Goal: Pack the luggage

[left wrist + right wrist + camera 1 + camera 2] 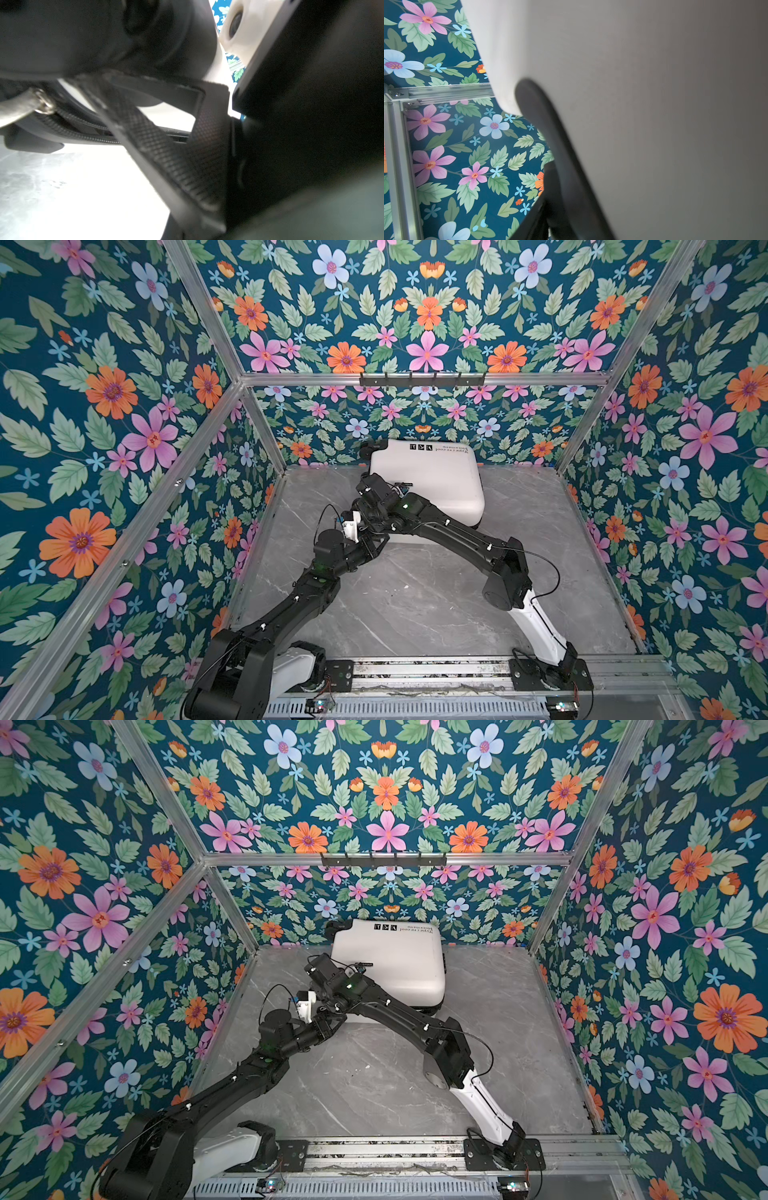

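Note:
The luggage point(432, 485) point(395, 969), a white hard-shell case with small black print, lies flat at the back of the table. A dark gap shows under its near edge. My right gripper point(376, 486) reaches across to the case's left edge. In the right wrist view a black finger point(550, 197) lies against the white shell point(654, 104), and the gripper is about half open. My left gripper point(376, 545) sits low at the case's near left corner, mostly hidden under the right arm. Its ribbed pads point(166, 158) are shut beside the black zipper point(83, 136) and metal pull point(42, 105).
The grey marble tabletop point(415, 605) stretches in front of the case. Floral walls and aluminium posts close in three sides. A black hook rail point(428, 380) hangs on the back bar. The right forearm point(449, 531) crosses above the left wrist.

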Robot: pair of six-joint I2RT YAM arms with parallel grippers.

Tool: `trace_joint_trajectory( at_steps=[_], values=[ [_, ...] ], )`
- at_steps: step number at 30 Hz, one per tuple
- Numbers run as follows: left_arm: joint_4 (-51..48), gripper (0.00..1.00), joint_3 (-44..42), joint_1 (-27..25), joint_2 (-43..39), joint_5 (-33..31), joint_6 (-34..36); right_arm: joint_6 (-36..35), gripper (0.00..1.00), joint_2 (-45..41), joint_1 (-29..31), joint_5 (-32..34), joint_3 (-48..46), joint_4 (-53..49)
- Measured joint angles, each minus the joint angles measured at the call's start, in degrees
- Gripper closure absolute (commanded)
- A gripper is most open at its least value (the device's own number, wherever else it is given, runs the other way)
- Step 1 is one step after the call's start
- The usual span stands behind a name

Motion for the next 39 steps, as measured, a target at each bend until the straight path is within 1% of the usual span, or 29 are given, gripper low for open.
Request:
trace_joint_trajectory(
  at_steps=[1,3,4,5,8,10,13,17,21,25,28,31,35,39],
  values=[
    [-1.6,1.0,0.4,0.1,-0.9,-0.7,0.6,0.0,0.84,-0.3,0.0,-0.2,-0.2,0.1],
    [-6.6,0.85,2.0,0.3,-3.7,-2.8,2.9,0.1,0.64,-1.0,-0.2,-1.1,-0.3,-0.1],
    [-8.9,0.78,2.7,0.6,-5.1,-4.0,4.1,0.1,0.59,-1.2,-0.3,-1.5,-0.3,-0.3],
    [-12.0,0.72,3.3,1.0,-6.8,-5.5,5.7,0.2,0.54,-1.6,-0.3,-1.9,-0.5,-0.4],
    [-20.5,0.57,4.3,3.0,-11.3,-9.0,8.6,0.2,0.45,-3.1,-0.4,-3.2,-2.1,-0.6],
    [-24.7,0.54,4.3,5.1,-12.9,-11.1,10.1,-0.3,0.4,-4.4,-0.5,-4.4,-4.0,-0.3],
    [-29.0,0.51,3.7,8.6,-13.0,-11.4,11.7,1.1,0.38,-5.9,-0.6,-8.3,-5.4,1.8],
    [-30.4,0.51,1.1,12.4,-12.2,-9.2,12.5,1.3,0.36,-7.2,-0.6,-11.7,-6.2,3.6],
    [-29.4,0.51,-1.1,12.7,-11.8,-6.5,15.2,1.0,0.36,-10.4,-0.7,-13.3,-9.5,4.5],
    [-28.3,0.48,-3.1,12.9,-13.7,-6.9,18.6,-0.9,0.37,-15.8,-1.4,-14.0,-14.1,4.9],
    [-25.4,0.48,-3.6,12.8,-14.0,-7.9,20.5,-3.1,0.38,-21.9,-2.6,-14.4,-20.8,5.0],
    [-22.7,0.49,-3.3,12.8,-11.7,-8.6,22.0,-5.3,0.39,-28.2,-4.5,-14.8,-29.2,5.5],
    [-18.2,0.46,-2.1,12.8,-7.5,-9.9,24.7,-8.2,0.4,-38.4,-7.5,-14.9,-43.0,5.3],
    [-14.3,0.46,-0.2,12.7,-1.0,-10.3,28.4,-9.6,0.4,-49.1,-10.0,-15.6,-56.0,5.4]
  ],
)
